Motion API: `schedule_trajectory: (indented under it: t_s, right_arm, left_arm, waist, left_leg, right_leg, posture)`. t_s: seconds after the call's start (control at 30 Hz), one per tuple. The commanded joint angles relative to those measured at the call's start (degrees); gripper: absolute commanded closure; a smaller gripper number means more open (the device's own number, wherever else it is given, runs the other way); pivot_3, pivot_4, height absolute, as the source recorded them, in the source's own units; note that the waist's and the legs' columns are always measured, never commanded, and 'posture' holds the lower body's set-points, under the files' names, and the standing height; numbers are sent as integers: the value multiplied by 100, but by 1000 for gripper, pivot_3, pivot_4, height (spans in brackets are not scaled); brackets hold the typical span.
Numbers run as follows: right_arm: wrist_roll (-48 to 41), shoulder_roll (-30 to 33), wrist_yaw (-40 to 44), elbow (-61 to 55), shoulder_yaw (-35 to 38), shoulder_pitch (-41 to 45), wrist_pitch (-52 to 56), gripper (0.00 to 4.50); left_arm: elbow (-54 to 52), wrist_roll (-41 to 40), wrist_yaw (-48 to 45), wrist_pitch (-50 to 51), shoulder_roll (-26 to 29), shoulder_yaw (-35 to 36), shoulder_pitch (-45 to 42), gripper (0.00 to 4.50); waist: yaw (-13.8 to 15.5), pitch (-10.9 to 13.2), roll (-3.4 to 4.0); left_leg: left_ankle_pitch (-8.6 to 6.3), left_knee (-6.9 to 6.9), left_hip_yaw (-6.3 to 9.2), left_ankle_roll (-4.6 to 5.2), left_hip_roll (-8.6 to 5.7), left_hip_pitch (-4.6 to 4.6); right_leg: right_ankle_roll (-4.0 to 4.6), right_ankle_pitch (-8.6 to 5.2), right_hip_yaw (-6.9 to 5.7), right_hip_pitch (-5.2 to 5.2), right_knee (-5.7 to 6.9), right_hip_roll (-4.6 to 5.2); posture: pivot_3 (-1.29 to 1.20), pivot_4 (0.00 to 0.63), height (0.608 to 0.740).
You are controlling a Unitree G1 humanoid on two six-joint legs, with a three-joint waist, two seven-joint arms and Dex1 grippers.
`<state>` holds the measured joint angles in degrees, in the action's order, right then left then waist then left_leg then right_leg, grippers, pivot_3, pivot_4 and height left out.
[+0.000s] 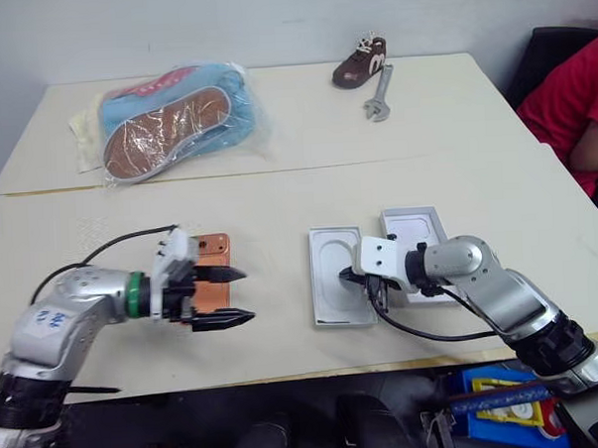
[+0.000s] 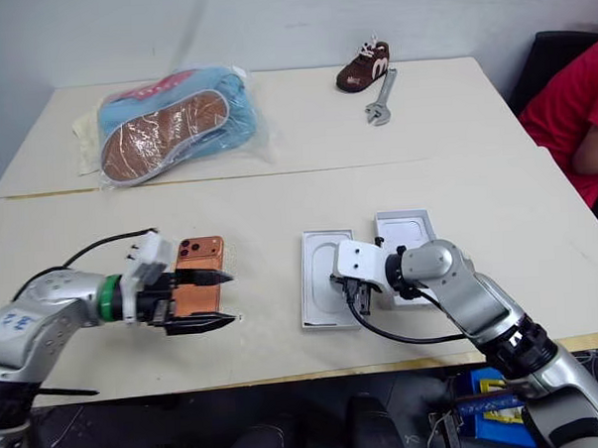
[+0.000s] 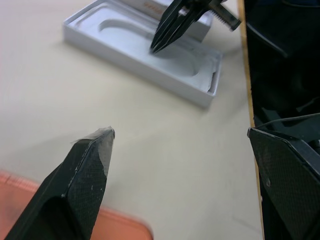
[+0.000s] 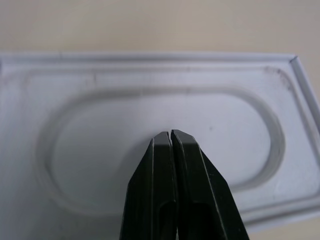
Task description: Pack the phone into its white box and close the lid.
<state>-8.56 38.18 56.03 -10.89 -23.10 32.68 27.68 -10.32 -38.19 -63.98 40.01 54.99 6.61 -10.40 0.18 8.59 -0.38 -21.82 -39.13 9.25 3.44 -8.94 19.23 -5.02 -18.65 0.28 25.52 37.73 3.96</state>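
Observation:
The orange phone (image 1: 215, 249) lies flat on the table at the left, camera corner away from me. My left gripper (image 1: 248, 296) is open, hovering over the phone's near right side with nothing between its fingers. At centre lies a white insert (image 1: 333, 267) with an oval recess and low white walls; I cannot tell whether the white box lies under it. My right gripper (image 4: 171, 132) is shut and empty, its tips pointing down at the recess. The lid (image 1: 418, 229), white inside with a faint outline, lies just right of the insert, partly hidden by my right hand.
At the back of the table are bagged slippers (image 1: 175, 120), a small brown shoe (image 1: 361, 63) and a wrench (image 1: 378, 94). A person in red (image 1: 582, 103) sits at the right. The table's front edge (image 1: 315, 372) runs close below both grippers.

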Motion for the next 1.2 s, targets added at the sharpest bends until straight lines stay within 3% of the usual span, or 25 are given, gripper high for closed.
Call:
schedule_trajectory:
  t_s: [0.03,0.23,0.33,0.5,0.63,0.9,1.0,1.2]
  right_arm:
    - [-588,-522,227,-296,193,516,466,4449]
    - [64,-1616,280,888,-667,1264,-181,4449]
    - [493,-2142,159,1775,-1011,1499,-643,4449]
    - [1153,-2566,108,2759,-1450,1701,-1309,4449]
    - [1435,-2847,15,3229,-1494,1777,-1524,4449]
    - [1548,-3346,-138,3748,-1206,1886,-1486,4449]
    - [1526,-3414,-132,3767,-1093,1845,-1406,4449]
    - [1586,-3333,-68,3628,-935,1702,-1310,4449]
  left_arm:
    - [540,-377,-153,820,536,1037,444,0]
    - [1573,-603,314,2817,1064,1504,467,0]
    - [1862,-591,909,3648,801,1411,-58,0]
    - [2213,-473,1789,4831,-158,1181,-1102,0]
    - [2001,-257,2190,5062,-696,560,-1234,0]
    - [1860,-25,2456,5115,-1417,-323,-1291,0]
    - [1797,-285,2374,5242,-1675,-161,-1304,0]
    - [2171,-517,2437,5249,-1827,491,-1458,0]
  waist:
    - [-28,3,5]
    - [-32,5,9]
    - [-16,5,9]
    - [-51,-1,1]
    - [-99,-33,35]
    - [-21,-158,222]
    - [11,-187,264]
    - [22,-191,260]
  left_leg:
    - [-1,1,0,-2,4,0]
    - [-10,8,7,-18,23,-3]
    - [-9,-1,25,-16,14,-3]
    - [-9,-7,47,-16,5,-5]
    - [-9,-12,49,-16,-3,-21]
    - [-9,16,58,-16,-9,-118]
    - [-10,19,97,-16,-17,-139]
    - [-11,23,138,-14,-26,-142]
  right_leg:
    - [1,-1,-1,1,-1,-5]
    - [22,1,-4,0,10,-33]
    - [36,9,-5,-1,23,-33]
    - [61,27,-17,5,47,-33]
    - [62,28,-18,2,78,-23]
    - [64,26,6,-79,73,-19]
    - [64,26,23,-103,62,-25]
    - [64,26,37,-104,63,-29]
  posture:
    - [0,150,740]
    - [0,150,740]
    - [0,150,740]
    - [0,150,740]
    - [0,150,740]
    - [0,150,740]
    - [0,150,740]
    - [0,150,740]
